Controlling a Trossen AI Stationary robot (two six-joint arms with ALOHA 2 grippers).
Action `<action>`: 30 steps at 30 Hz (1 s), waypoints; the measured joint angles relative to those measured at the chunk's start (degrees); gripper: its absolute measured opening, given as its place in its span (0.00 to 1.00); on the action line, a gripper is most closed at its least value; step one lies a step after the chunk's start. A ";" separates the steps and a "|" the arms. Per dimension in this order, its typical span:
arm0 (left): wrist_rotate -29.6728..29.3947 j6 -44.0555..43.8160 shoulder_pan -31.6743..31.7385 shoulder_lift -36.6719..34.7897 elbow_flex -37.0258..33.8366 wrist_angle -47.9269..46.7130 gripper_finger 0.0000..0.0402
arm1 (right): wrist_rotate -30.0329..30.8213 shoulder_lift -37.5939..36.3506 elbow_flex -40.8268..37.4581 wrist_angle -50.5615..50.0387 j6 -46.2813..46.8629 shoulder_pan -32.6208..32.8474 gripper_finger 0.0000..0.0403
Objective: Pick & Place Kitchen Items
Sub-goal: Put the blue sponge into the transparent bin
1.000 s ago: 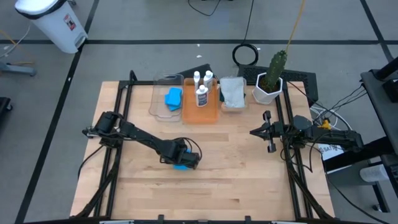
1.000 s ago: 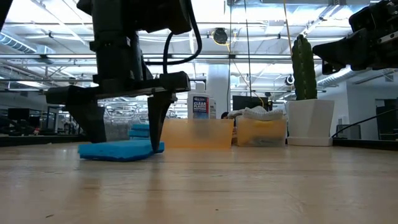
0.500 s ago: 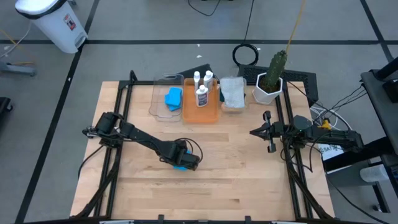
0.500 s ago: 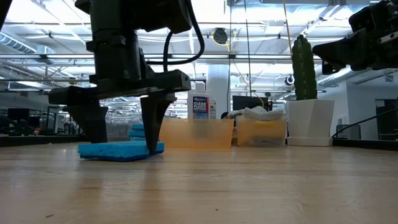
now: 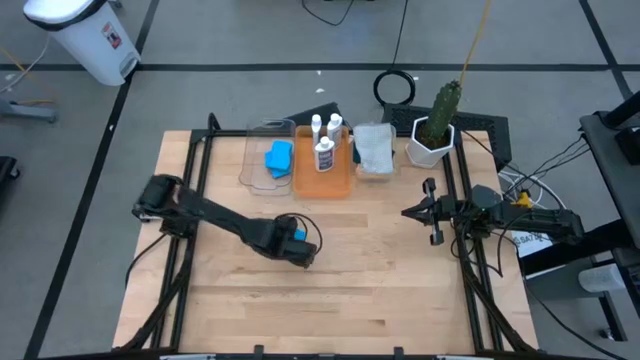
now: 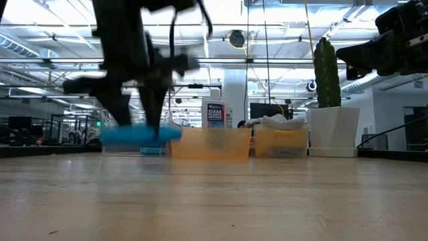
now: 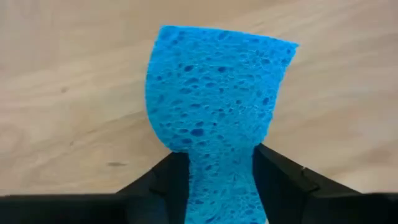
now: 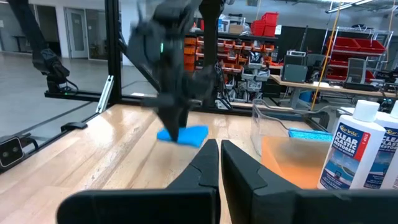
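1. Left wrist view: the left gripper (image 7: 221, 180) has its fingers pinched tight on a blue sponge (image 7: 217, 99), squeezing its middle narrow above the table (image 7: 62, 93).
2. Low view: the sponge hangs clear of the wood, so the lifting step looks underway.
3. Next, carrying it to the clear bin (image 5: 268, 160), where another sponge (image 5: 279, 156) lies, seems called for.
4. Farther off, the right gripper (image 5: 431, 212) waits closed and empty near the table's right edge.

The pale wooden worktop (image 5: 380, 250) carries a row along its twelve o'clock edge: a clear bin (image 5: 262, 160), an orange bin (image 5: 322, 172) just beside it, a smaller bin (image 5: 373, 160) holding cloth, and a white cactus pot (image 5: 430, 143) toward one o'clock.
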 joint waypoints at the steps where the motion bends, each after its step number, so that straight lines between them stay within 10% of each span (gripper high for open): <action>1: -0.92 0.88 0.08 -1.69 0.08 0.00 0.40 | 0.00 0.02 -0.01 -0.02 0.00 -0.02 0.00; 17: -19.83 22.98 14.13 -28.25 0.21 -3.25 0.34 | 0.00 0.02 -0.02 -0.02 0.00 0.00 0.00; 30: -16.14 35.11 40.43 -24.04 0.28 -2.81 0.34 | 0.00 0.02 0.00 -0.02 0.00 -0.01 0.00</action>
